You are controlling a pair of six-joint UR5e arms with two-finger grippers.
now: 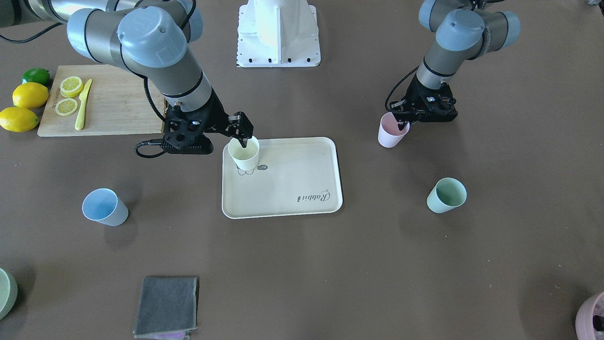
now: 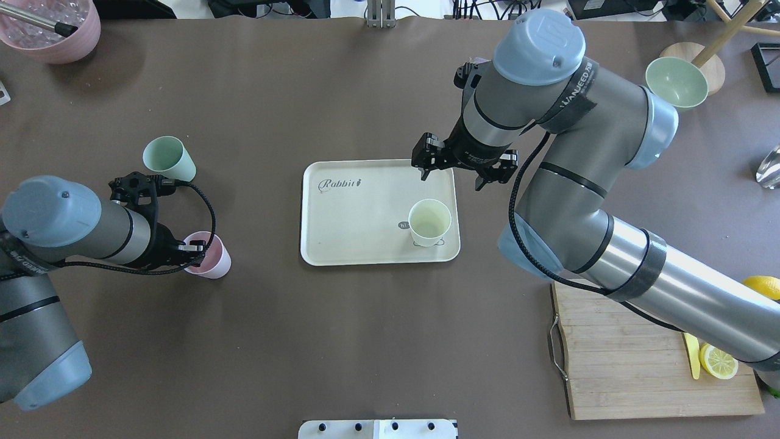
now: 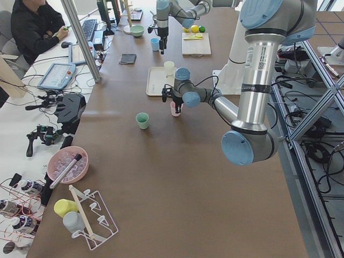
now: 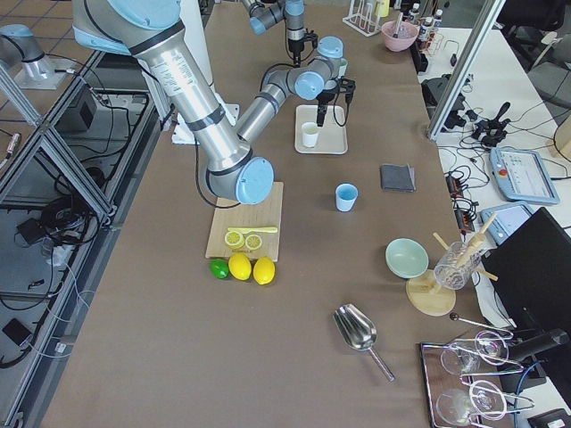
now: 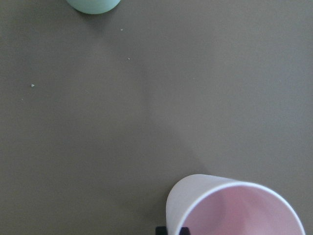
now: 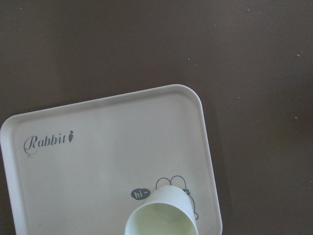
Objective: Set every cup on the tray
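Observation:
A cream cup (image 1: 244, 153) stands upright on the cream tray (image 1: 292, 198) at its bear drawing, and shows overhead (image 2: 429, 222) on the tray (image 2: 359, 213). My right gripper (image 2: 451, 181) hangs open just above it, apart from the cup. My left gripper (image 2: 194, 247) is shut on the rim of a pink cup (image 2: 213, 259), which stands on the table left of the tray; one finger is inside it (image 1: 401, 125). A green cup (image 2: 169, 158) stands beyond it. A blue cup (image 1: 104, 207) stands on the other side of the tray.
A wooden cutting board (image 1: 118, 101) with lemon slices and a yellow knife lies behind my right arm, lemons (image 1: 29, 95) beside it. A grey cloth (image 1: 166, 306) lies at the operators' edge. A pink bowl (image 2: 49, 30) and a green bowl (image 2: 676, 82) sit at the far corners.

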